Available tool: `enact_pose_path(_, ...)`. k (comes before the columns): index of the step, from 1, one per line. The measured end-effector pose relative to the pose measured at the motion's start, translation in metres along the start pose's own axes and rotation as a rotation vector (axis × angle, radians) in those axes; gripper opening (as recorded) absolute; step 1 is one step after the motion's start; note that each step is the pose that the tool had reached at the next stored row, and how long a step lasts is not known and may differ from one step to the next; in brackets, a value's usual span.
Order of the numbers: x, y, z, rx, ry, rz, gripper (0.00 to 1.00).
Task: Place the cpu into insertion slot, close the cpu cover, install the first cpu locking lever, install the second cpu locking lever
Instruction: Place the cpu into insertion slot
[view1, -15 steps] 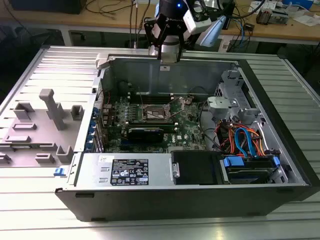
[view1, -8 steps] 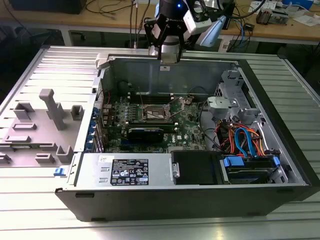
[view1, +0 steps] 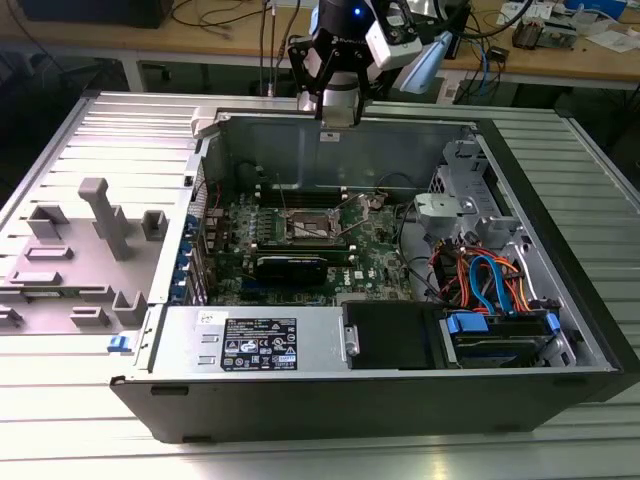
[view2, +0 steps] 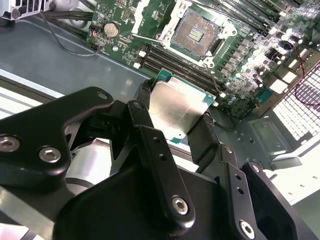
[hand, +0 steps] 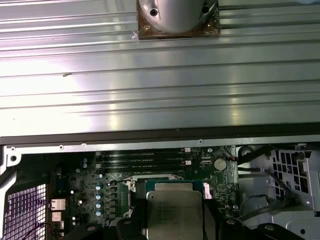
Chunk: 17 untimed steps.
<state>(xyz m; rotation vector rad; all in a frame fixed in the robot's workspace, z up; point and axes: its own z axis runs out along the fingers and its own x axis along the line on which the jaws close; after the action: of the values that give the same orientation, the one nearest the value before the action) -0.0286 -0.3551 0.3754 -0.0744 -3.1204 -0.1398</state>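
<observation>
Silver-topped cpu is clamped at its edges between the gripper's black fingers, held clear above the insertion slot and off to one side. The slot sits open, dark centre exposed.

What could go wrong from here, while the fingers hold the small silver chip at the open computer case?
1. The small flat square cpu with the dull silver top is gripped only at two opposite edges by the black fingers; it might slip and fall into the open grey metal computer case.
2. The square black insertion slot lies uncovered, its contacts exposed; a tilted or offset landing could damage them.
</observation>
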Motion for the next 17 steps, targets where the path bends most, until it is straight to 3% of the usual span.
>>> enact_pose_path(17, 0.0000, 0.0000, 0.0000, -0.0002, -0.0008, 0.009, 0.54)
